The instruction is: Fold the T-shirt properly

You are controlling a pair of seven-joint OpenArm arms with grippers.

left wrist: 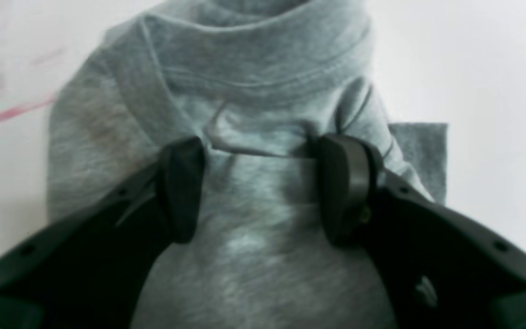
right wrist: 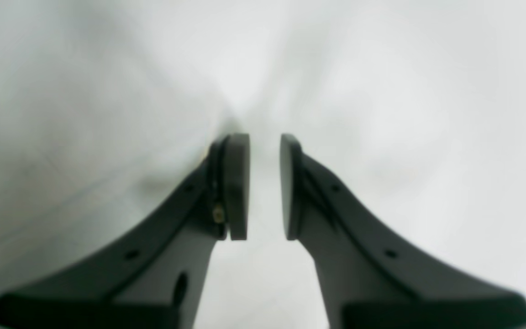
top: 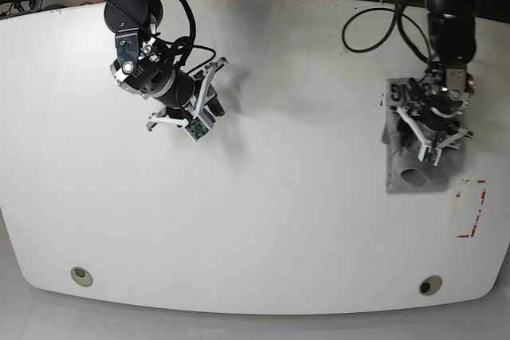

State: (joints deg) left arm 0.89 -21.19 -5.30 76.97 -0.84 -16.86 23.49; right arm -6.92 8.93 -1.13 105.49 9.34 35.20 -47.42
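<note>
Looking down from the base view, we locate the light heather-grey cotton T-shirt (top: 414,157) folded into a compact bundle near the right edge of the white table (top: 279,197), just beside red tape marks (top: 472,209). We see the left gripper (left wrist: 263,187) poised directly over this bundle with its black fingers (left wrist: 183,187) spread wide apart; no fabric is pinched between them, and a stitched hem lies beyond the tips. We find the right gripper (right wrist: 264,185) well apart from the shirt, above bare tabletop, its pads (right wrist: 238,185) separated by a narrow gap and holding nothing.
</note>
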